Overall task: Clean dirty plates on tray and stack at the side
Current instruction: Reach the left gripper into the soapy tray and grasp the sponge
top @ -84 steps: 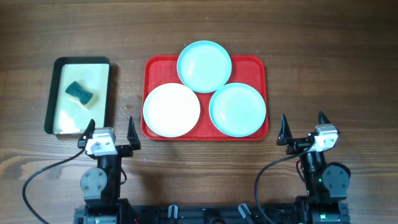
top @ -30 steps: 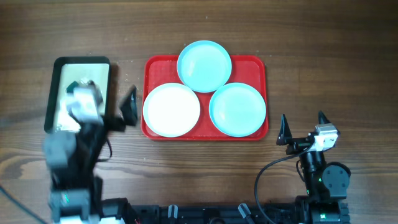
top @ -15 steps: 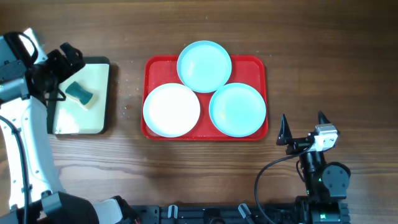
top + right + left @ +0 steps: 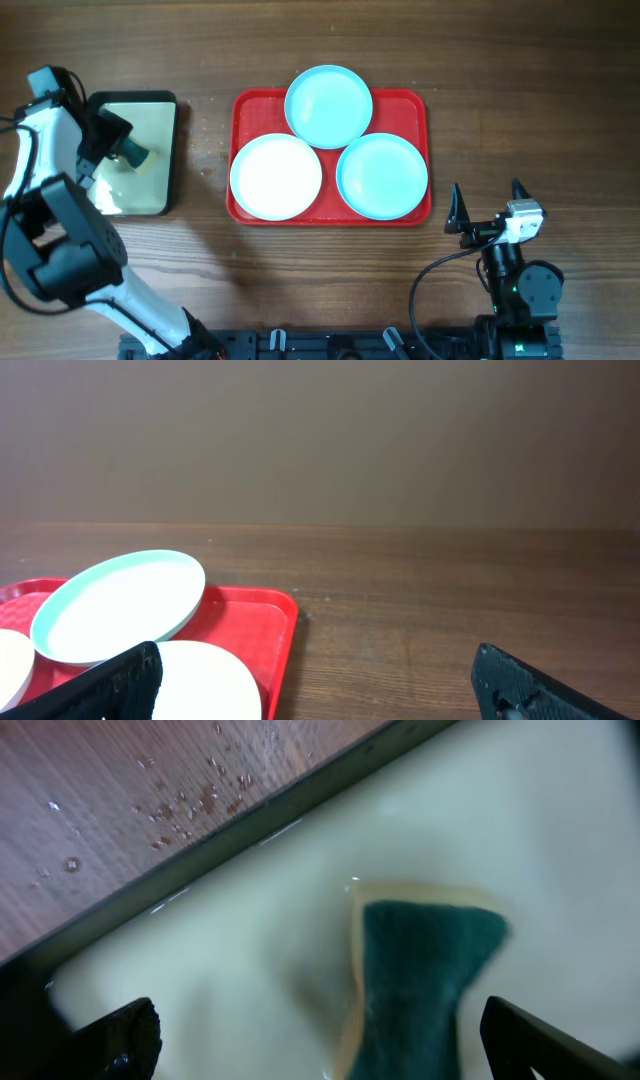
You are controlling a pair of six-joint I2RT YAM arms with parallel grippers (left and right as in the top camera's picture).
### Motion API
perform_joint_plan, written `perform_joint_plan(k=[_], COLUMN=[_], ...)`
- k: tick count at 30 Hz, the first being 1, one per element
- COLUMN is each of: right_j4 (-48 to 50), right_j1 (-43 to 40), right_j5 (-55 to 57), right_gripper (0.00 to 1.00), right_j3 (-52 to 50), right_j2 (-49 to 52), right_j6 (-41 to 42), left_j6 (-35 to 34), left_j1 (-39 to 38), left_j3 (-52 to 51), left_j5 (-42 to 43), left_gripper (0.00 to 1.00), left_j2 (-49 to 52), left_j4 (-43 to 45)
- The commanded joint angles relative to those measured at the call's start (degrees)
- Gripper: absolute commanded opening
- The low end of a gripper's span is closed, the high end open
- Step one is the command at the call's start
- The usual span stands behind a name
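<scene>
Plates (image 4: 276, 177) on tray (image 4: 402, 108) — well right of left hand (image 4: 330, 1045), open over sponge (image 4: 425, 970).

— What do we make of our left arm (image 4: 65, 245)?
— White shells over bulky black joint housings (the wrist end is blurred).
— And our right arm (image 4: 525, 285)?
— A rounded black housing, a pale grey camera block (image 4: 522, 215), a looping thin black cable (image 4: 411, 297), and black pointed fingers (image 4: 456, 210) on our right gripper (image 4: 487, 187).
</scene>
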Motion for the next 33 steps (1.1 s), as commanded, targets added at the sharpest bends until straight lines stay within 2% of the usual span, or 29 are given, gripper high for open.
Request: perform_joint_plan(k=[1, 4, 7, 11, 15, 18, 19, 21, 22, 24, 25, 26, 27, 30, 32, 33], right_j4=[0.15, 0.15, 0.15, 0.15, 0.15, 0.15, 0.15, 0.15, 0.15, 0.15, 0.15, 0.15, 0.15, 0.15, 0.15, 0.15], right_j1=[-0.26, -0.26, -0.26, -0.26, -0.26, -0.26, -0.26, -0.26, -0.26, -0.26, -0.26, -0.26, -0.26, -0.26, -0.26, -0.26], right_j5=[0.57, 0.57, 0.57, 0.57, 0.57, 0.57, 0.57, 0.57, 0.57, 0.57, 0.57, 0.55, 0.57, 0.57, 0.57, 0.57], right_gripper=[1.0, 1.0, 1.0, 1.0, 1.0, 1.0, 1.0, 1.0, 1.0, 1.0, 1.0, 1.0, 1.0, 1.0, 1.0, 1.0], right_j3=[-0.07, -0.07, -0.07, -0.07, -0.07, -0.07, -0.07, -0.07, -0.07, -0.07, -0.07, -0.07, -0.07, -0.07, -0.07, -0.07], right_j2=[-0.26, -0.26, -0.26, -0.26, -0.26, -0.26, -0.26, -0.26, -0.26, -0.26, -0.26, -0.26, -0.26, -0.26, -0.26, -0.26], right_j6=[-0.68, -0.68, -0.7, -0.68, -0.68, -0.7, -0.68, -0.7, -0.68, -0.7, -0.68, -0.7, -0.7, -0.68, -0.68, -0.7], left_j6=[-1.46, -1.44, -0.98, -0.79, -0.81, -0.79, -0.79, -0.81, -0.81, -0.83, -0.81, -0.81, -0.83, -0.81, -0.83, -0.83], left_j1=[0.15, 0.07, -1.05, -2.34, -2.38, -2.36, -2.38, -2.38, -2.38, -2.38, -2.38, -2.38, -2.38, -2.38, -2.4, -2.38], left_j3=[0.61, 0.15, -0.63, -0.83, -0.92, -0.94, -0.94, -0.94, -0.94, -0.94, -0.94, -0.94, -0.94, -0.94, -0.94, -0.94], left_j5=[0.98, 8.85, 9.88, 9.03, 0.68, -2.78, -3.48, -3.48, -3.45, -2.62, -0.44, 1.44, 5.29, 13.62, 15.52, 15.89], left_gripper=[1.0, 1.0, 0.99, 0.95, 0.88, 0.71, 0.62, 0.13, 0.04, 0.04, 0.18, 0.67, 1.0, 1.0, 0.99, 0.85], left_j2=[3.1, 3.48, 3.63, 5.14, 7.82, 7.82, 7.82, 7.82, 7.8, 7.8, 7.8, 7.8, 7.8, 7.78, 7.8, 7.8], left_j4=[3.08, 7.91, 10.58, 11.04, 10.75, 10.12, 9.9, 9.7, 9.66, 9.11, 8.11, 7.26, 5.49, 0.72, -0.96, -1.14])
